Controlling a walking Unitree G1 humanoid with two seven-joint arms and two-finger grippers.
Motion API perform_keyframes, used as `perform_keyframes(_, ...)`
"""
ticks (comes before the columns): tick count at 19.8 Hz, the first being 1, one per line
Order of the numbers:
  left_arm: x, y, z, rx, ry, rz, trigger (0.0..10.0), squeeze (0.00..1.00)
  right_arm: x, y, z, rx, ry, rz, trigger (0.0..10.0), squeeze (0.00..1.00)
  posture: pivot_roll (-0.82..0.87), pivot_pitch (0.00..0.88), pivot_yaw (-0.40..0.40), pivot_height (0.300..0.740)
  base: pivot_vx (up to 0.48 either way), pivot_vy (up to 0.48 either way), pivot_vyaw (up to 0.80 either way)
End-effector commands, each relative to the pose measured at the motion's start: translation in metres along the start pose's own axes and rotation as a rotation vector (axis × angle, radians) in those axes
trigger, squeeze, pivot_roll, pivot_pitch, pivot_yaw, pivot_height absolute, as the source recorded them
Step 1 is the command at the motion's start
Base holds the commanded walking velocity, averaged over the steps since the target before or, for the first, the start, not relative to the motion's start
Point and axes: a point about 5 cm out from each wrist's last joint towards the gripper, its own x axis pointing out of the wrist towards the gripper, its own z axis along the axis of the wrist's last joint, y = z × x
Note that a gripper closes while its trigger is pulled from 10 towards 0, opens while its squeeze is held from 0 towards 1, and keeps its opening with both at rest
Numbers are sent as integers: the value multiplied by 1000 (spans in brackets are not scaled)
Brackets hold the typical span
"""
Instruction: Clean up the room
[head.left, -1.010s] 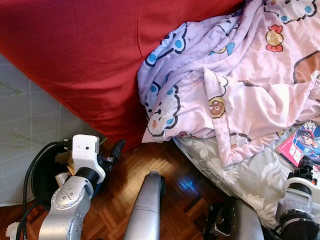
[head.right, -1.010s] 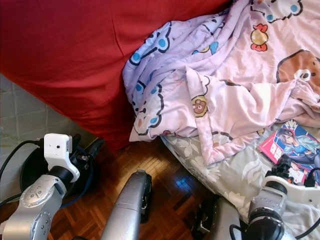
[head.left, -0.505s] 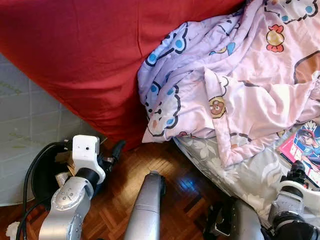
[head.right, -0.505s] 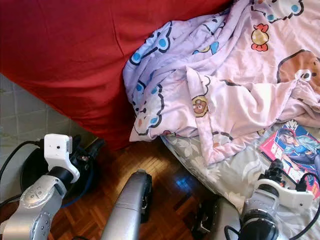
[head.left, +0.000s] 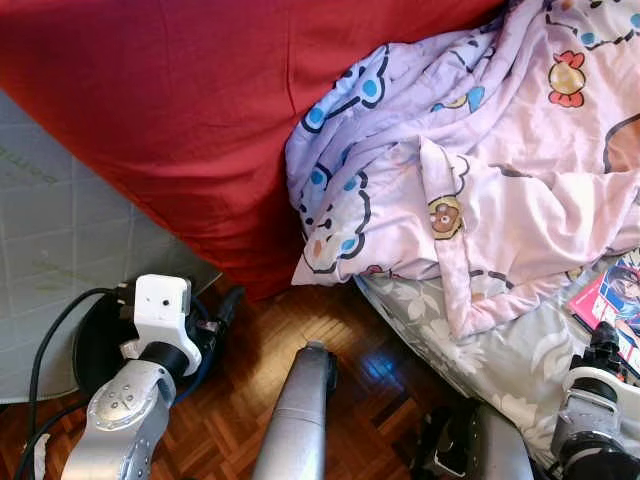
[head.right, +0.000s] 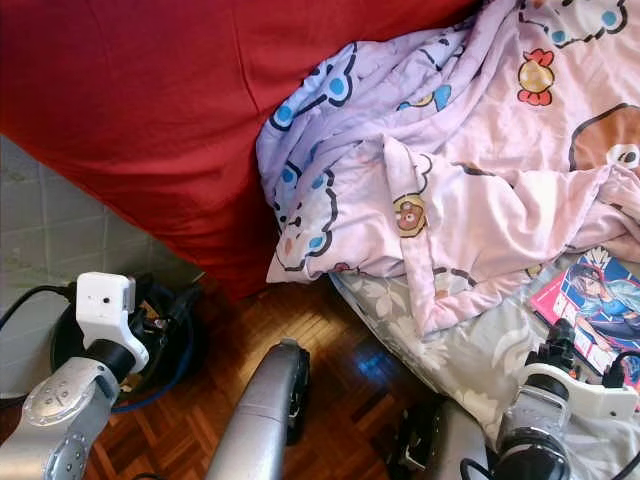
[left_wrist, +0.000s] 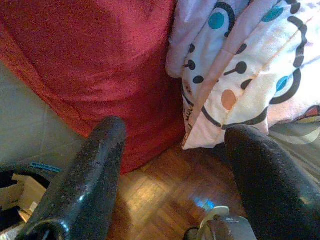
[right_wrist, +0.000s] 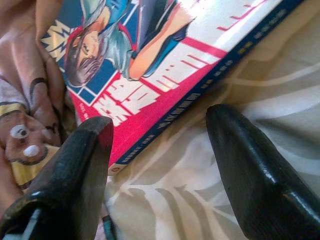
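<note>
fingers apart | right gripper near book | pink-blue illustrated cover

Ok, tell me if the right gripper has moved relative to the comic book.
Yes, slightly. Against the comic book, the right gripper has drawn back toward the robot and leftward, open at the book's near edge.

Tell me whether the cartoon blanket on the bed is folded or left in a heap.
Left in a heap. The pink cartoon blanket lies bunched and creased on the bed, one corner hanging over its edge.
</note>
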Motion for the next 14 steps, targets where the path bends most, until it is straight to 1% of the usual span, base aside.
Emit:
perform_keyframes(1,-7,6,-4,-1,36,22,10000,0,-7,-12,2,11,8,-32,10000,0,379,558,298,635,0,0,0)
perform_keyframes(3,-7,6,-4,-2,37,23,10000,0,-1,-6,13,27,-28,-14,10000,0,378,560,298,635,0,0,0)
perform_keyframes(6,-6,7,-5,-5,39,24,10000,0,3,1,11,8,-12,6,10000,0,361,556,287,635,0,0,0)
perform_keyframes(7,-5,6,-6,-6,40,23,10000,0,3,0,12,23,-22,-1,10000,0,361,552,286,635,0,0,0)
perform_keyframes(8,-4,4,-6,-10,38,17,10000,0,-1,-5,8,14,-9,-15,10000,0,358,548,280,635,0,0,0)
perform_keyframes(9,-4,4,-6,-10,38,16,10000,0,-1,-6,8,13,-6,-17,10000,0,358,548,280,635,0,0,0)
perform_keyframes(10,-2,4,-9,-14,41,17,10000,0,-7,-12,0,2,18,-22,10000,0,338,534,265,635,0,0,0)
perform_keyframes(11,0,5,-11,-16,43,20,10000,0,-20,-27,-8,-16,52,-46,10000,0,333,524,260,635,0,0,0)
perform_keyframes(12,1,5,-13,-17,43,21,10000,0,-26,-34,-11,-20,61,-59,10000,0,324,514,254,635,0,0,0)
perform_keyframes(13,4,5,-14,-18,43,20,10000,0,-32,-41,-15,-27,73,-75,10000,0,317,500,248,635,0,0,0)
perform_keyframes(14,11,5,-15,-21,32,22,10000,0,-44,-53,-19,-37,89,-97,10000,0,307,469,236,635,0,0,0)
